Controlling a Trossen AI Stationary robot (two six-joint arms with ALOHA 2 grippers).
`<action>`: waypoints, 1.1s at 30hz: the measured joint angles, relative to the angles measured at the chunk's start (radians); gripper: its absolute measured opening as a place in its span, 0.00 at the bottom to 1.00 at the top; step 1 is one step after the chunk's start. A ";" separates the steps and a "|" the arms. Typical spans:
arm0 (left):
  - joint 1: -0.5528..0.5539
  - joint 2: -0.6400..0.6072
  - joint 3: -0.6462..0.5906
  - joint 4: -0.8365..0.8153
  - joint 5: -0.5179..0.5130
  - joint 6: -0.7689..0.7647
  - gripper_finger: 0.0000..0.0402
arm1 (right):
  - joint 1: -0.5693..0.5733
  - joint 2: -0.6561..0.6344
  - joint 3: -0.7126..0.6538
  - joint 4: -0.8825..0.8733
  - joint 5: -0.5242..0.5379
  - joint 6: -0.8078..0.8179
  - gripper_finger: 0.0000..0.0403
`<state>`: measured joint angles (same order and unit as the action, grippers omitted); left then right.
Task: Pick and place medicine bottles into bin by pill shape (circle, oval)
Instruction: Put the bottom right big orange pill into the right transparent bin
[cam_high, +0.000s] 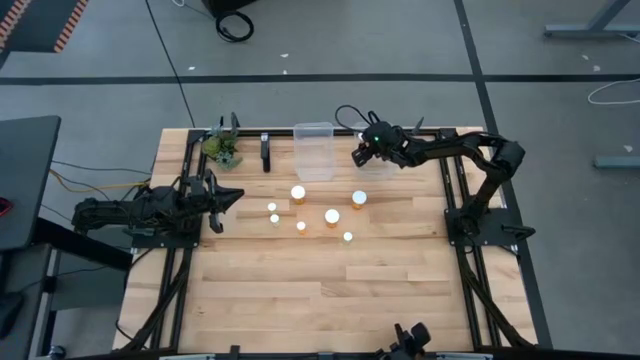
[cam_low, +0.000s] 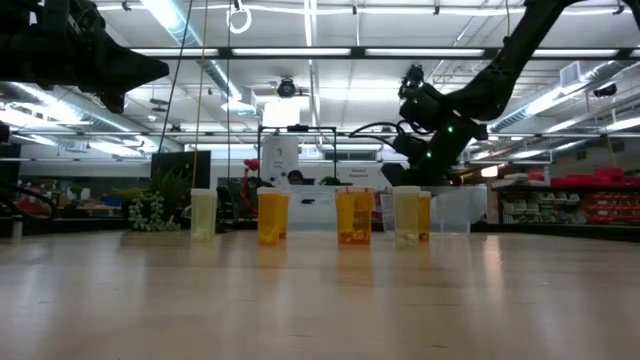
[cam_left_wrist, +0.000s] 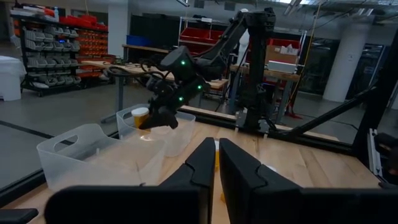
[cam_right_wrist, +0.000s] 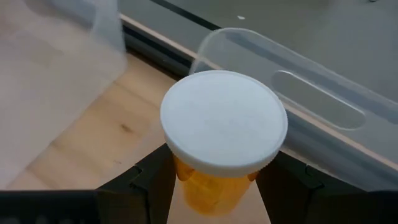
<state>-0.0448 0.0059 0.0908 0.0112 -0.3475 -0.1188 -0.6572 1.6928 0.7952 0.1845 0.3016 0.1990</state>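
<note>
Both arms are dark, near black, built of chunky jointed links on black frame bases bolted at the table's left and right edges. The right arm (cam_high: 470, 155) carries small green lights near its wrist, seen glowing in the left wrist view too, with black cables looping off its far end. The left arm (cam_high: 140, 210) has thin cables trailing off its left side, and its left gripper (cam_left_wrist: 216, 163) ends in two broad, matte black fingers (cam_left_wrist: 200, 163) with flat, angular, wedge-like faces and smooth edges.
</note>
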 joint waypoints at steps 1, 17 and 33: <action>0.000 0.000 0.000 0.000 0.000 0.000 0.07 | -0.003 0.000 0.000 -0.001 0.002 0.000 0.51; 0.000 0.000 0.000 0.000 0.000 0.000 0.09 | 0.020 0.000 0.093 -0.119 -0.010 -0.182 0.51; 0.000 0.000 0.000 0.000 0.000 0.000 0.09 | -0.012 0.000 0.013 -0.001 -0.042 -0.153 0.51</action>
<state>-0.0452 0.0063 0.0910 0.0113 -0.3473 -0.1192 -0.6688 1.6928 0.8084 0.1839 0.2598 0.0464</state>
